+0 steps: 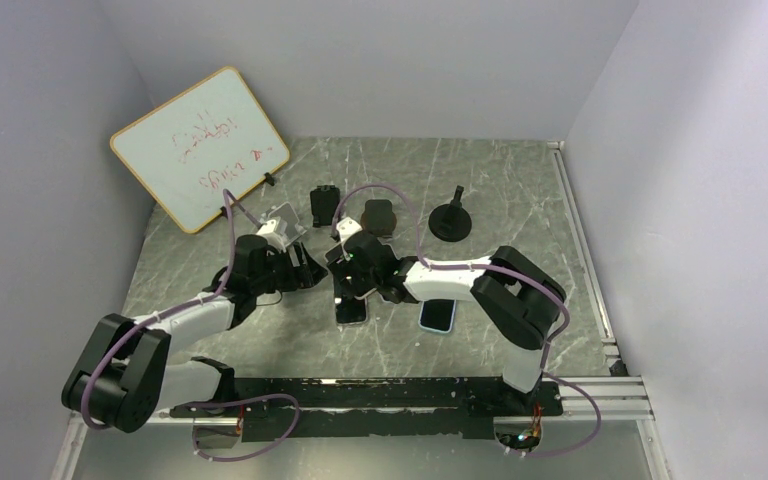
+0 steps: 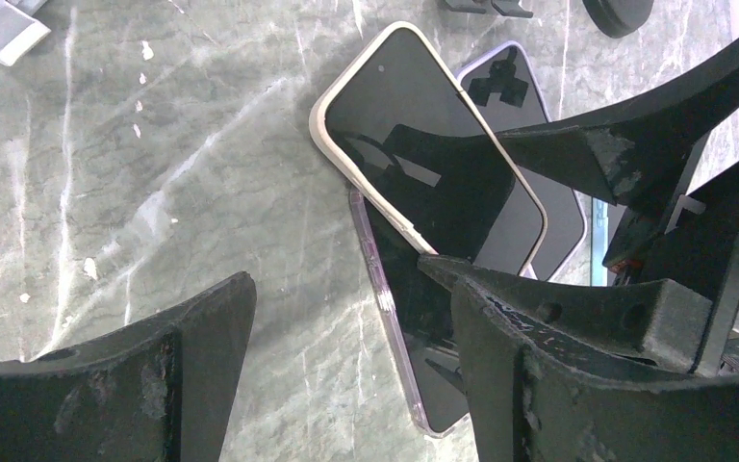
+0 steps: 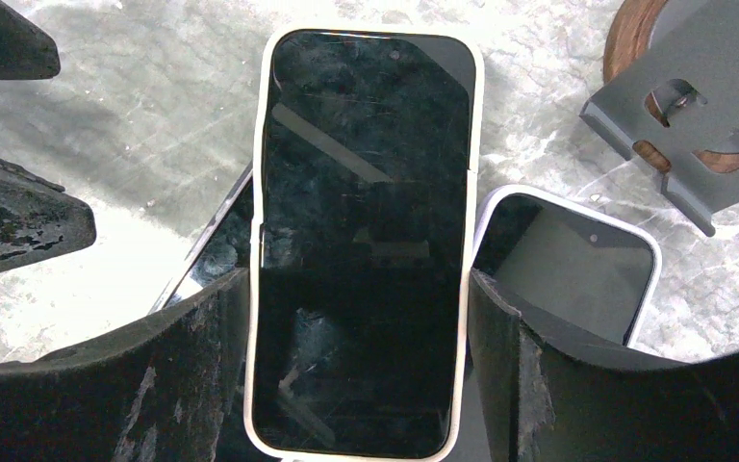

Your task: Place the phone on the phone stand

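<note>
Right gripper (image 3: 358, 284) stretches left across its base, jaws clamped on the white-cased phone (image 3: 366, 173). Left gripper (image 2: 337, 279) hovers low alongside, jaws wide.

I see red handwriting on the whiteboard (image 1: 200, 150) at ten o'clock, but I cannot read any of it.

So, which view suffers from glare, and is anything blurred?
Right wrist view: the table is washed out by glare, yet the white-cased phone is sharp, scratches visible. Left wrist view: crisp; that phone's screen mirrors dark shapes. Top view: soft even light, weak shadows, whiteboard writing faint.
</note>
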Controlling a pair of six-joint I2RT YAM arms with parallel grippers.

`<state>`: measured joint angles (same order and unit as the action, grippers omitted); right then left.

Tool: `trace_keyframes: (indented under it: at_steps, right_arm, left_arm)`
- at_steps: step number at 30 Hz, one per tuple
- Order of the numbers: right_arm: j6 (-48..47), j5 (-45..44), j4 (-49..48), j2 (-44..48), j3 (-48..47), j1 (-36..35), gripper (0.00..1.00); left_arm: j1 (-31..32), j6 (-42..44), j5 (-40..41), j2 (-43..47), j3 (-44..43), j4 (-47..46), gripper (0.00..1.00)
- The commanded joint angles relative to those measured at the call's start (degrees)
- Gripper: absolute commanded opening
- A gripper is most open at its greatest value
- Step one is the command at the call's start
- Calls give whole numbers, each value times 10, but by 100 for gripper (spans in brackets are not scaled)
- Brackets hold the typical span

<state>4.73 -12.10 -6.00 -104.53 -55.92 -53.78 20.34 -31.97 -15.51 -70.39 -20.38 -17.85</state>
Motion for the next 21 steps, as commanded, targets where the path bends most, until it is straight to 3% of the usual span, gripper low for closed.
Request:
trace_keyframes:
  at_steps: [1,6,15,21]
  right_arm:
    - [-14,-25,66,-38,21,3,63]
    - [11,17,42,-17,29,12,62]
    - [31,101,-20,33,62,25,62]
    - [37,142,-62,65,86,25,61]
  left_arm:
    - [-3,-4,-8,-5,9,-42,79]
    - [-3,-17,-17,-12,29,-94,79]
    - [-3,-63,-39,-31,99,-274,80]
    - [-3,-99,-38,-117,136,-433,80]
